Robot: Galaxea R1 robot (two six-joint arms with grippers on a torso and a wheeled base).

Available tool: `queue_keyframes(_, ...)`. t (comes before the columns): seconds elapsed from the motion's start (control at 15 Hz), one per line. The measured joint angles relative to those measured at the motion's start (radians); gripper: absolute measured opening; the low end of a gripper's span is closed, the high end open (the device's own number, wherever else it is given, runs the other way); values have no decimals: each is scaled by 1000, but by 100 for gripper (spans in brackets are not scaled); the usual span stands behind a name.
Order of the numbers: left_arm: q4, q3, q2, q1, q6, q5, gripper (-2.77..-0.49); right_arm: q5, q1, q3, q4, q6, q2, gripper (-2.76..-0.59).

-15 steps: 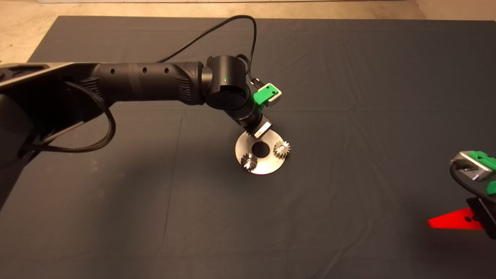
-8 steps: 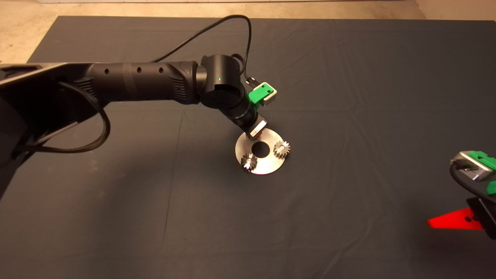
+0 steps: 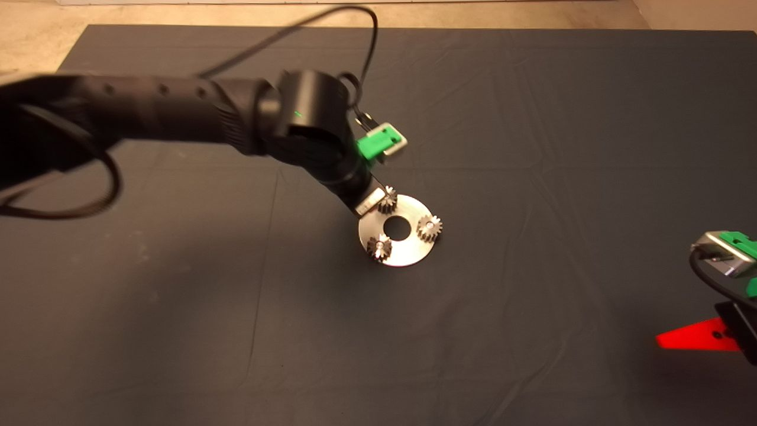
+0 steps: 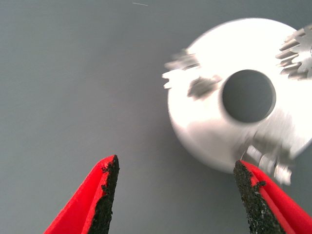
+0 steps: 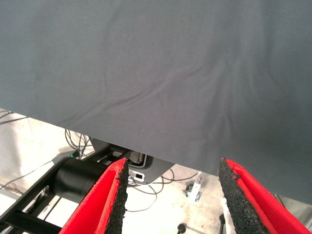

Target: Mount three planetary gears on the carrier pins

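Left gripper [image 4: 175,200] withdrawn, third of three gears [image 3: 387,203] revealed on disc [image 3: 408,251]

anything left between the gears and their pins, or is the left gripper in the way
Nothing visible. All three gears already sit on the disc around its centre hole. The left gripper is open, empty and off the disc's edge, over bare mat. The right gripper is parked at the mat's edge.

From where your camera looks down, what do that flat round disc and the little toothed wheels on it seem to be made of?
The flat round silver disc looks like bare polished metal, probably steel or aluminium: it glares brightly under the light. The three small silver toothed gears also look metallic, with dark shadows between the teeth and shiny faces. The exact alloy cannot be told.
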Motion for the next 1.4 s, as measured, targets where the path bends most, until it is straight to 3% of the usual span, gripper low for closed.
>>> queue_keyframes(0.07, -19, 64, -64, -26, -46, 12, -164, 5, 0, 0, 0, 0, 25, -202)
queue_keyframes(0.2, -52, 233, -191, -24, -161, 38, -163, 15, 0, 0, -1, 1, 115, -202)
queue_keyframes(0.33, -89, 433, -299, -22, -341, 35, -163, 28, -1, 0, -16, 1, 239, -202)
queue_keyframes(0.4, -100, 492, -351, -24, -413, 32, -163, 29, -13, 1, -43, 2, 278, -202)
queue_keyframes(0.47, -106, 539, -419, -27, -499, 40, -163, 14, -33, 1, -91, 5, 312, -202)
queue_keyframes(0.53, -108, 564, -458, -30, -558, 49, -163, 2, -55, 1, -132, 11, 349, -202)
queue_keyframes(0.6, -110, 584, -472, -28, -600, 55, -163, 2, -71, 2, -153, 30, 379, -202)
queue_keyframes(0.73, -117, 608, -457, 12, -683, 60, -163, -4, -84, 2, -184, 107, 396, -202)
queue_keyframes(0.87, -124, 623, -399, 81, -723, 53, -163, -24, -100, 3, -212, 132, 406, -202)
queue_keyframes(0.93, -127, 626, -391, 105, -745, 47, -163, -33, -111, 4, -214, 132, 423, -202)
queue_keyframes(1.0, -128, 629, -394, 117, -774, 51, -163, -48, -122, 8, -214, 135, 444, -202)
queue_keyframes(1.13, -132, 629, -372, 146, -805, 64, -163, -95, -134, 10, -215, 171, 496, -202)
queue_keyframes(1.27, -134, 629, -256, 155, -869, 65, -163, -108, -167, 16, -219, 188, 522, -202)
queue_keyframes(1.33, -134, 629, -193, 158, -898, 57, -163, -115, -166, 18, -219, 188, 517, -202)
queue_keyframes(1.4, -134, 630, -160, 157, -913, 49, -163, -119, -167, 18, -219, 188, 507, -202)
